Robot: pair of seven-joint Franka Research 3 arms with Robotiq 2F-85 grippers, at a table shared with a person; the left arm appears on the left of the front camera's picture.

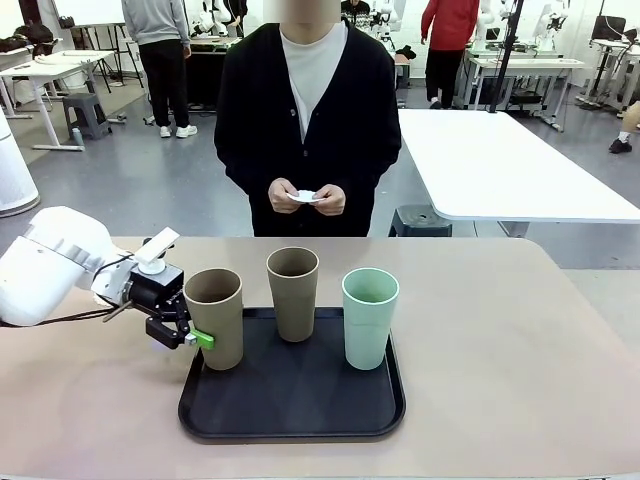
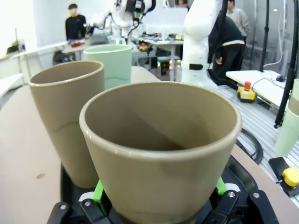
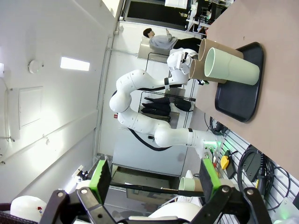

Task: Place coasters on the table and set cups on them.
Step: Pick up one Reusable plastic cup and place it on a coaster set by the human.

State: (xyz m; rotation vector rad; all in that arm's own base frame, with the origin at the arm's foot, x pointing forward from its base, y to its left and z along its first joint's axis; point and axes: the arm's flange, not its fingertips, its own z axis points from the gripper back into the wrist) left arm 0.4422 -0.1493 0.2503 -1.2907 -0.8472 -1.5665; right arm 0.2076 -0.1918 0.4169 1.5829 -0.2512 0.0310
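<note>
Three cups stand on a black tray point(image 1: 292, 405): a tan cup point(image 1: 215, 318) at the left, a second tan cup point(image 1: 293, 293) behind the middle, and a mint cup point(image 1: 370, 317) at the right. My left gripper point(image 1: 196, 337) is closing on the left tan cup low on its wall. In the left wrist view that cup point(image 2: 159, 149) sits between the green pads point(image 2: 98, 192), with the other tan cup point(image 2: 70, 116) and the mint cup point(image 2: 110, 63) beyond. The person holds white coasters point(image 1: 305, 197) in both hands. My right gripper point(image 3: 154, 184) is open and holds nothing.
The beige table point(image 1: 520, 350) is bare on both sides of the tray. The person stands at its far edge. A white table point(image 1: 510, 165) lies behind at the right. The right wrist view shows the tray point(image 3: 243, 93) and mint cup point(image 3: 231, 67) from afar.
</note>
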